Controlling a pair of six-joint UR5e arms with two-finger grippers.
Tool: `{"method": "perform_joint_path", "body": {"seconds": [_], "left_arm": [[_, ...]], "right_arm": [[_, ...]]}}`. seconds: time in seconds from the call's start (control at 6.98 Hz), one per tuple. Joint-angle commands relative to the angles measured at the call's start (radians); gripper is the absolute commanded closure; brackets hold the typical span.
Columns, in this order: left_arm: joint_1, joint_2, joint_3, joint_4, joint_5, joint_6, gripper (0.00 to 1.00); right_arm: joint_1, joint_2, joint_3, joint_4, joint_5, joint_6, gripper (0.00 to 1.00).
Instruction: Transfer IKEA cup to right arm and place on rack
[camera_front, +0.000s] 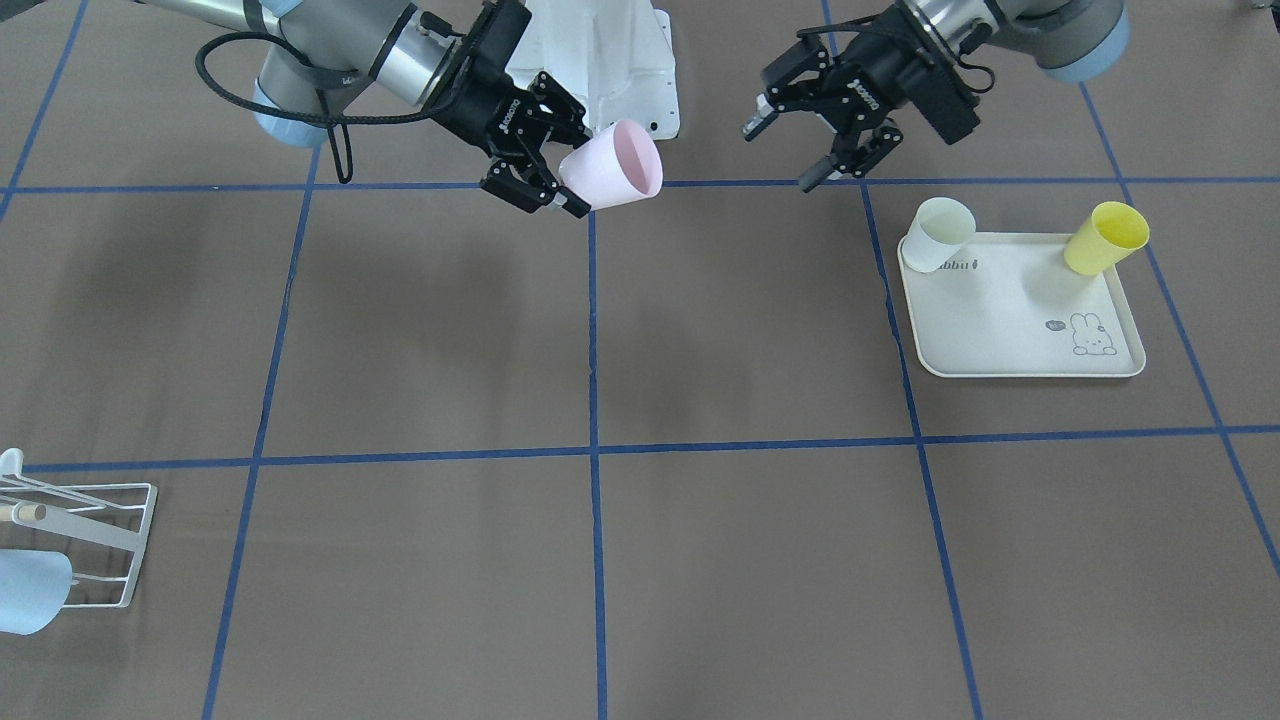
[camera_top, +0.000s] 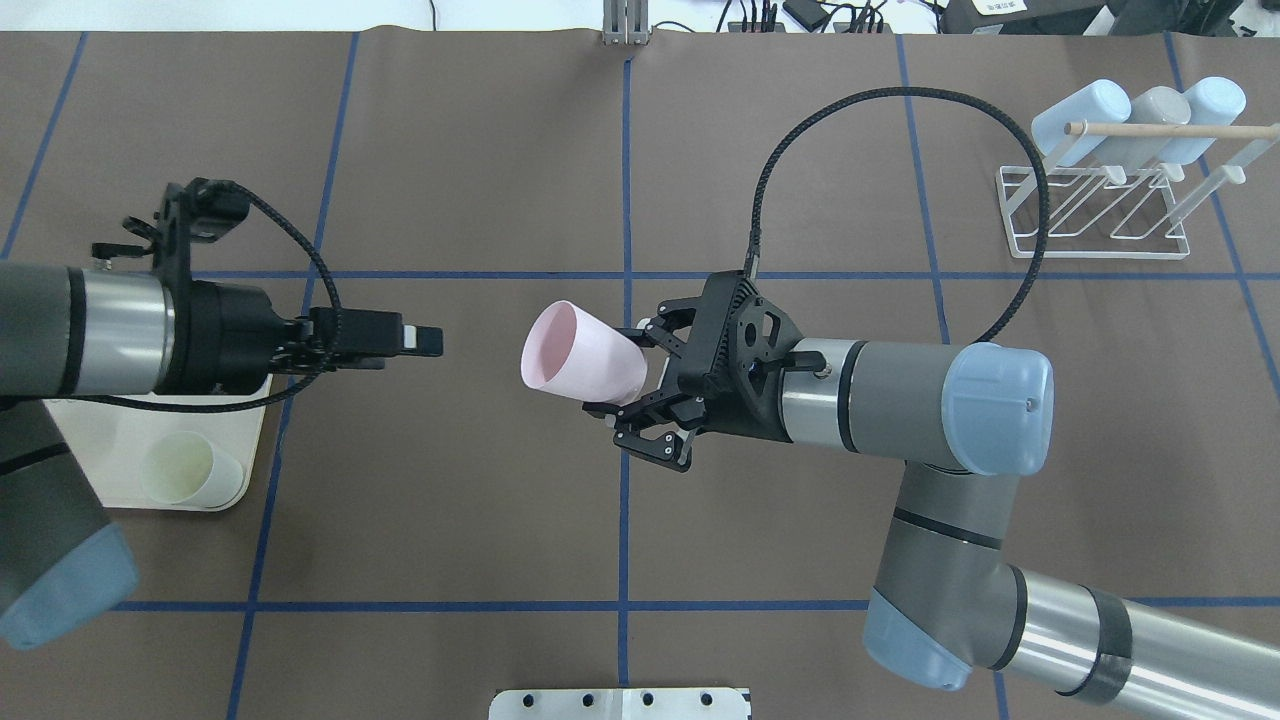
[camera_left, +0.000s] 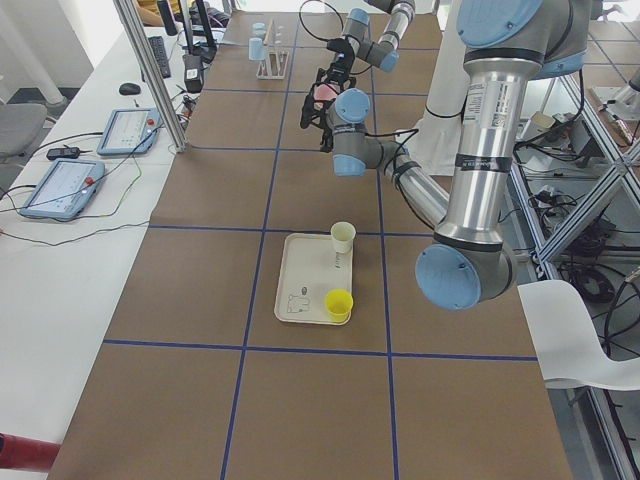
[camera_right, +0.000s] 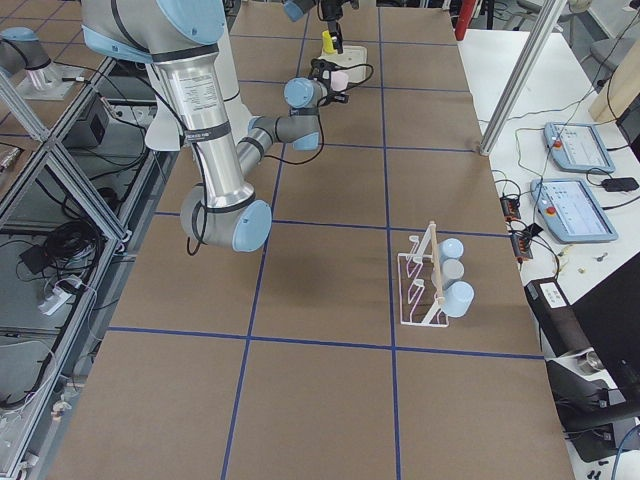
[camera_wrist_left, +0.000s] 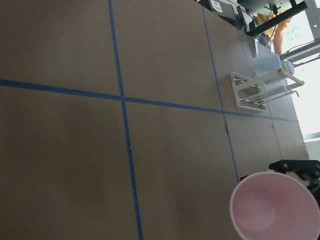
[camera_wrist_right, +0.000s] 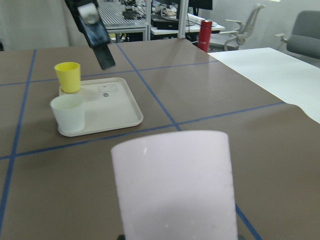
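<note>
Clamped shut near the base of the pink cup (camera_top: 585, 355), the right jaws hold it on its side in the air, while the left jaws stand spread wide with nothing between them, facing the cup's open mouth and apart from its rim. All this hangs over the brown bench (camera_front: 750, 330), which is marked into squares by blue tape lines (camera_front: 593, 330); the cup is above the middle of it, just beside the central line. The right arm (camera_top: 900, 400) reaches in from the robot's right, and the left arm (camera_top: 110, 330) lies level on the other side, partly covering the tray in the overhead view. The rack (camera_top: 1095, 215), a white wire frame, stands at the far right corner of the bench, well apart from the pink cup. A wooden rod (camera_top: 1170, 128) runs along its top. Three cups rest slanted on its prongs: two pale blue cups (camera_top: 1080, 115) with a grey cup (camera_top: 1155, 105) between them. The tray (camera_front: 1000, 320), cream with a rabbit print, sits flat on the robot's left side of the bench. A white cup (camera_front: 938, 233) stands upright at one corner of it and a yellow cup (camera_front: 1105, 237) upright at the next corner, the two well apart, both on the tray's edge nearest the robot.
</note>
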Motion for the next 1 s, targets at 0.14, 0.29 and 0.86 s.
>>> {"method": "perform_joint_path", "body": {"seconds": [0.14, 0.29, 0.86], "left_arm": [[-0.223, 0.286, -0.096, 0.092, -0.084, 0.447, 0.00], [-0.338, 0.353, -0.082, 0.093, -0.128, 0.622, 0.00], [-0.451, 0.389, -0.022, 0.092, -0.193, 0.829, 0.00]], "right_arm": [[0.134, -0.052, 0.114, -0.363, -0.036, -0.056, 1.00], [0.159, -0.049, 0.177, -0.546, -0.040, -0.167, 1.00], [0.451, -0.081, 0.322, -1.141, -0.050, -0.812, 1.00]]}}
